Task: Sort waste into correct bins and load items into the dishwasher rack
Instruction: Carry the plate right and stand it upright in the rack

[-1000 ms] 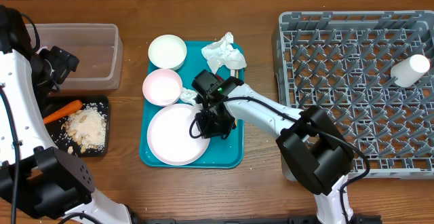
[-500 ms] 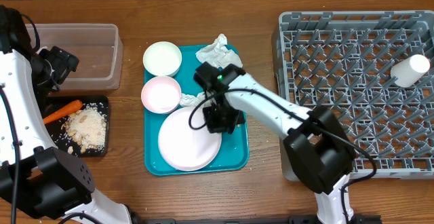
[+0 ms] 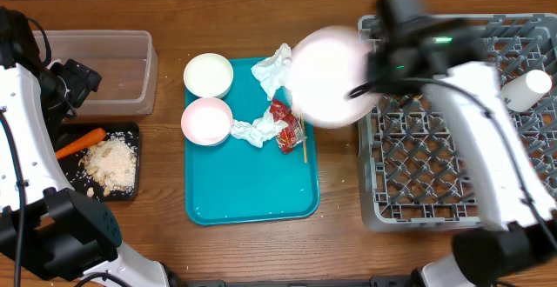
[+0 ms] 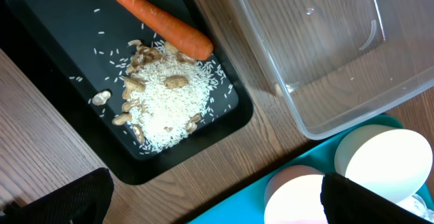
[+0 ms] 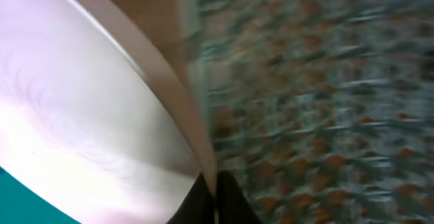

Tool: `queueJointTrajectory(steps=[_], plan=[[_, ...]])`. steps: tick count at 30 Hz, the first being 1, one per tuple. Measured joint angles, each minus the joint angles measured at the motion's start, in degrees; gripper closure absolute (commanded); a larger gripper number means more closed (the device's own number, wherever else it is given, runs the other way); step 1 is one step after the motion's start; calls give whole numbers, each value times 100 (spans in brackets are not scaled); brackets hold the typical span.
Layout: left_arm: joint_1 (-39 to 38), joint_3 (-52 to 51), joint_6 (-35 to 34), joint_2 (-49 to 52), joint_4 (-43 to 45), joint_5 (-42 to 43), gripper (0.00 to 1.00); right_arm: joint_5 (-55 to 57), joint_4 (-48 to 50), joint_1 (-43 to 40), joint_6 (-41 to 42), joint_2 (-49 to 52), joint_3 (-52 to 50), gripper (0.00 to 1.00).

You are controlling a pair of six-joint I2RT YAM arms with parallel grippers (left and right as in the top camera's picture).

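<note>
**Far left.** The left tool hangs with its jaws wide apart and empty, unmoved since a second ago. It is above the clear tub and the black tray, which holds the carrot, rice and peanuts.

**Centre.** The teal tray lies on the bench, slightly shifted and turned compared with a second ago. The rear bowl and the front bowl sit at its left rim. Two napkins, the red wrapper and the stick lie on it. The wrapper and stick, hidden a second ago under arm and plate, are now exposed.

**Right of centre.** The plate lay flat on the tray's near half a second ago. It is now lifted and motion-blurred between the tray and the dishwasher rack. The right tool is clamped on its rim.

**Far right.** The cup lies in the rack, where it was before.
</note>
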Motion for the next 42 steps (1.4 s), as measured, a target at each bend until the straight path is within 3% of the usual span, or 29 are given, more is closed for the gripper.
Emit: queueJointTrajectory(steps=[9, 17, 30, 42], plan=[[0, 0, 0, 0, 0, 0, 0, 2122, 1878, -1768, -402, 44, -83, 96], [0, 0, 0, 0, 0, 2, 0, 2955, 2216, -2441, -761, 492, -208, 96], [0, 0, 0, 0, 2, 0, 0, 3683, 3029, -2476, -839, 621, -981, 95], [0, 0, 0, 0, 0, 0, 0, 3661, 3174, -2105, -872, 627, -1226, 71]])
